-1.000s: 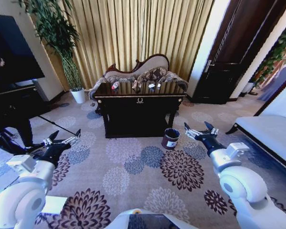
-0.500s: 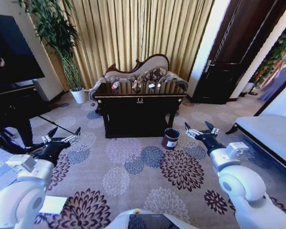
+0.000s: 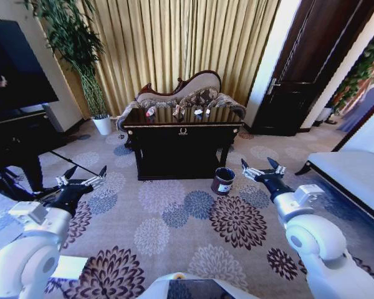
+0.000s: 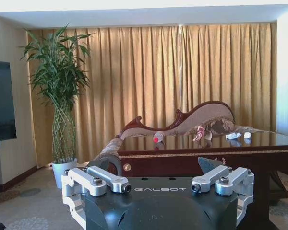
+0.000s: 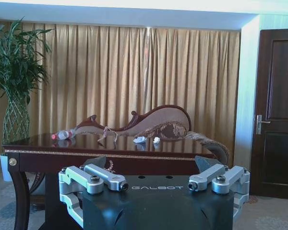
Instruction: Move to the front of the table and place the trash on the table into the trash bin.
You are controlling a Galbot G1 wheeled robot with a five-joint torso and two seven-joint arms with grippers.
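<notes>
Long low dark glossy table (image 3: 182,140) w/ gold trim & gold front emblem; tabletop reflective. On it: clear bottle (image 3: 151,112) w/ red label lying on its side toward the left end, crumpled pinkish wrapper (image 3: 179,111) near the middle, small white scraps (image 3: 202,112) just right of it. Small round dark trash bin (image 3: 223,180), pale rim, white label, upright on carpet by table's front-right corner.

Both arms reach forward, left gripper (image 3: 82,180) and right gripper (image 3: 261,170) spread wide, holding nothing.

I see open carpet (image 3: 174,218) across the frame's centre up to the surface (image 3: 182,134); the trash bin (image 3: 224,180) stands right of centre, the TV stand (image 3: 15,134) at left.
</notes>
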